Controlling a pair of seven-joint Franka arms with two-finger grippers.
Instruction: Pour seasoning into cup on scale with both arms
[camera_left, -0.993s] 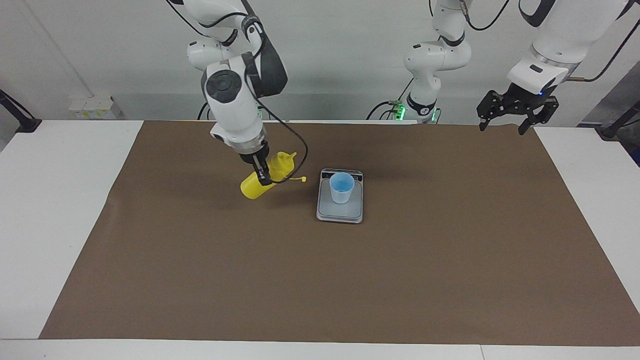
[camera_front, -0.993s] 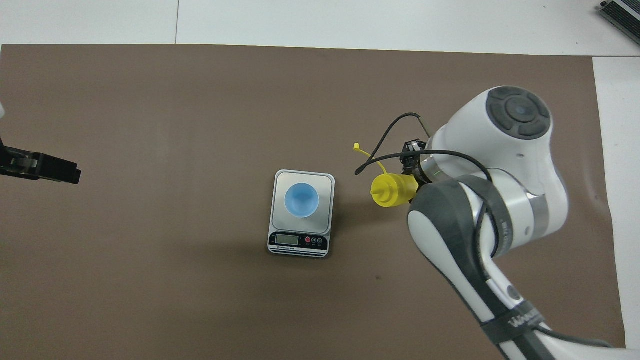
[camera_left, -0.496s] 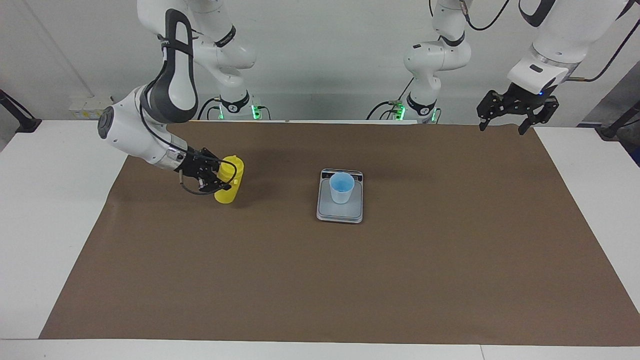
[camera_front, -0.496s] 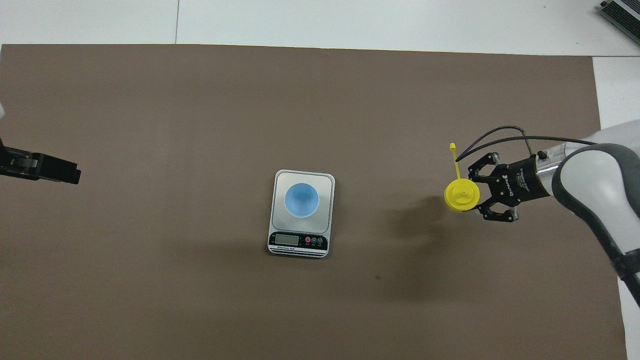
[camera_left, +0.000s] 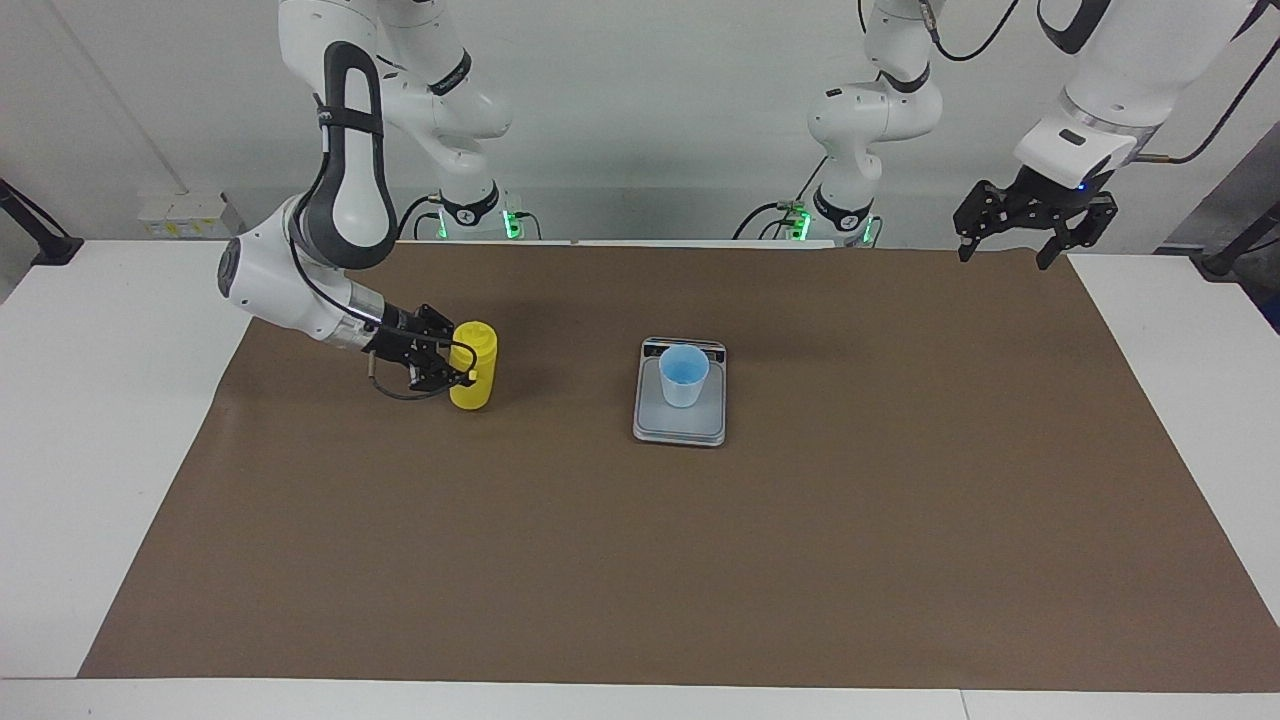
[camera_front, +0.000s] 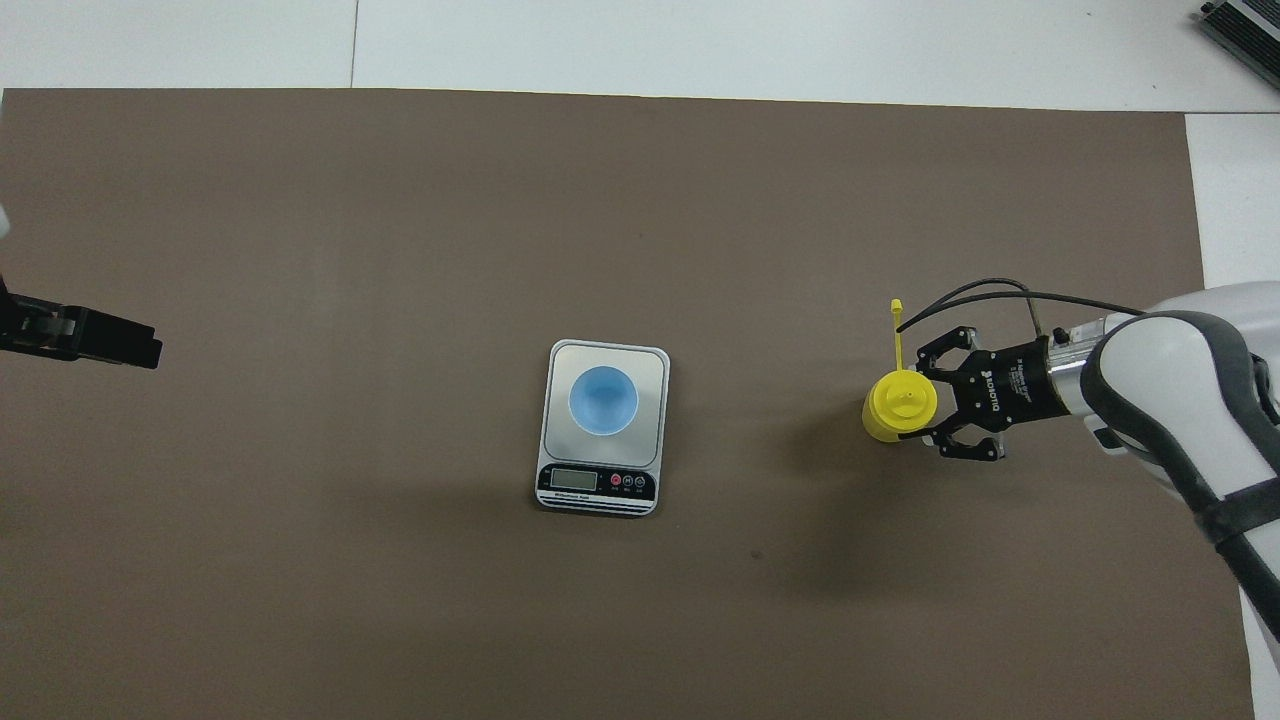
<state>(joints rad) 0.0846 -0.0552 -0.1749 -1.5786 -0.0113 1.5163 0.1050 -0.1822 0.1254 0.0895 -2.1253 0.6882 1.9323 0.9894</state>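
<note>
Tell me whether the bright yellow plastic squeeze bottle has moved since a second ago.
Yes. The yellow squeeze bottle, then tilted close beside the silver-grey scale, is now held upright above the mat, well away toward the right arm's end.

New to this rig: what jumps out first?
The bright yellow squeeze bottle is held upright above the brown mat toward the right arm's end, the right claw around it. At mid-table a light blue cup sits on the kitchen scale. The left claw waits, open, at its own end.
</note>
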